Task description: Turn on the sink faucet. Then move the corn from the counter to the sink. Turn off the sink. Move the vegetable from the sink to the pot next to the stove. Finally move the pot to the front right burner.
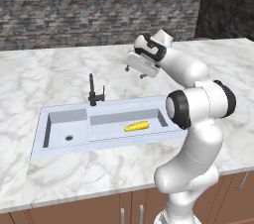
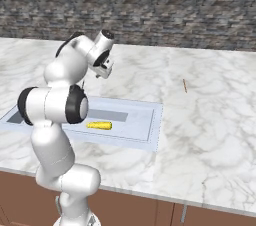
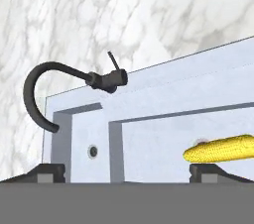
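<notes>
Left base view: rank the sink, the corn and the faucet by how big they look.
1. sink, by far the largest.
2. faucet and corn look close in size; the upright faucet seems slightly longer, but I won't rank them firmly.

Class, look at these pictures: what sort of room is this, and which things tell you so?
Most likely a kitchen: a double sink set into a marble counter over wooden cabinet fronts, a black faucet behind it, and a corn cob lying in the basin.

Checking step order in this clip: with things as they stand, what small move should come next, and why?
Probably swing the open hand down toward the corn to grasp it: the corn already lies in the wide basin of the sink, and the hand hangs empty above the counter behind it.
</notes>
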Tool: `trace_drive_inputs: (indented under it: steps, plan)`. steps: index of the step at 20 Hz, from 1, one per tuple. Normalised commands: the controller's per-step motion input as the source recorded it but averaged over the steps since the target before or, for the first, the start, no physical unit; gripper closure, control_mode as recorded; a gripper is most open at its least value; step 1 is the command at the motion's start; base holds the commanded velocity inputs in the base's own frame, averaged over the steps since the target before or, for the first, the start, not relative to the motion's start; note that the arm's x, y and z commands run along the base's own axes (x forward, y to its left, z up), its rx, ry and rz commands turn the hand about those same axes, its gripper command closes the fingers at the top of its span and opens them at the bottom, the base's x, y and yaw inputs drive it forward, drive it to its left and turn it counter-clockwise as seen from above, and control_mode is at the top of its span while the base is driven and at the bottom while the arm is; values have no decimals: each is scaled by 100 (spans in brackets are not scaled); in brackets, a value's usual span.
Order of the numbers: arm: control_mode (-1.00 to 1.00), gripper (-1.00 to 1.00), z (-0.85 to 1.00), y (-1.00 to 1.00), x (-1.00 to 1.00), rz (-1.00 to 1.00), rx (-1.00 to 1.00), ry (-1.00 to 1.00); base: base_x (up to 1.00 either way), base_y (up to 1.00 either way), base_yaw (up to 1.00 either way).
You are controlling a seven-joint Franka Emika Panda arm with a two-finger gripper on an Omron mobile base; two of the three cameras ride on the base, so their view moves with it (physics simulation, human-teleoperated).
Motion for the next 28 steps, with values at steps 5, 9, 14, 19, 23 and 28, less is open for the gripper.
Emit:
trace_drive_inputs:
  steps: [5,9,14,19,23,28]
  plan:
    - [-100,-100,-46,-23,-36,-8,-2,8,0,0,0]
    - [-100,-100,-32,-21,0,-3,-1,9,0,0,0]
    - [-100,-100,-44,-19,-25,-2,0,10,0,0,0]
    - [-100,-100,-38,-3,-31,-5,-3,13,0,0,0]
    - [-100,-100,-32,0,-31,-7,-6,10,0,0,0]
    - [-100,-100,-31,0,-31,-8,-5,6,0,0,0]
